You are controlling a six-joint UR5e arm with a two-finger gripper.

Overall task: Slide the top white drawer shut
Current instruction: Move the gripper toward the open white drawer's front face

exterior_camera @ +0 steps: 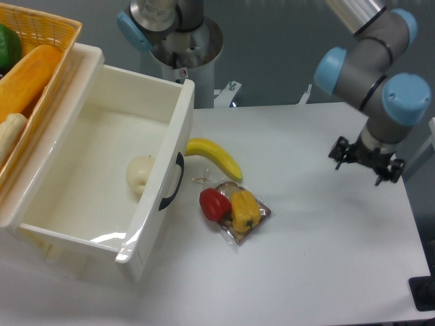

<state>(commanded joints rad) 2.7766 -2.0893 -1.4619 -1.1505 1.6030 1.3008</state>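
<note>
The top white drawer (81, 224) stands pulled far out to the right at the left of the table. Its panelled front carries a curved black handle (172, 182). A pale round item (140, 174) lies inside on the drawer floor. My gripper (365, 163) hangs over the table at the far right, well apart from the drawer front. Its two dark fingers are spread, open, with nothing between them. The lower drawer is hidden beneath the open one.
A banana (217, 156) lies just right of the drawer front. A red and a yellow pepper sit on a plastic-wrapped brown item in front of it. A wicker basket (58, 30) of vegetables rests on top of the drawer unit. The robot base (183, 41) stands behind.
</note>
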